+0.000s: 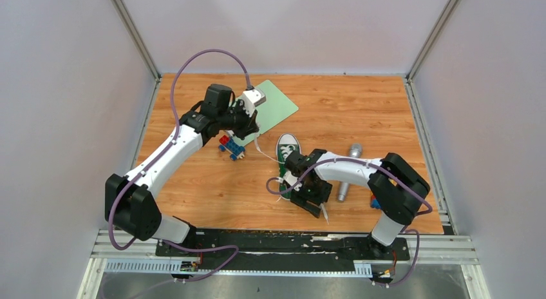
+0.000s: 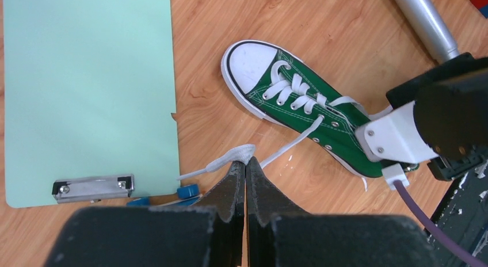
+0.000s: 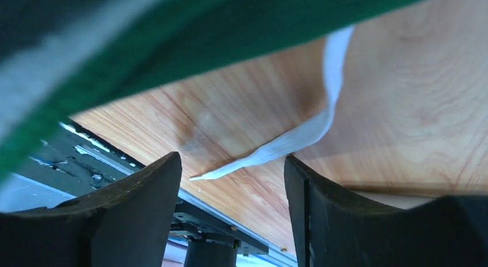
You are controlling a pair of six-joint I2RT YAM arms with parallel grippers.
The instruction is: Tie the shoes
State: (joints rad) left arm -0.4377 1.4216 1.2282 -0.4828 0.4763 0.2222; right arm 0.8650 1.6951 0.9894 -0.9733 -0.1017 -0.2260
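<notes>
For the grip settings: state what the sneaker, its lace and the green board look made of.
Sneaker: matte green canvas, by the visible stitching; toe cap looks like smooth white rubber. Lace: flat white band that bends and bunches, so likely woven fabric. Green board: thin smooth sheet, probably plastic; its clip is shiny metal.

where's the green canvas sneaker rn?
Top view: the green canvas sneaker with white toe cap sits mid-table, toe toward the far edge, between the red-and-blue toy bricks to its left and the grey microphone to its right.

One sneaker [image 1: 287, 151], one microphone [image 1: 344, 189], one clipboard [image 1: 273, 106].
</notes>
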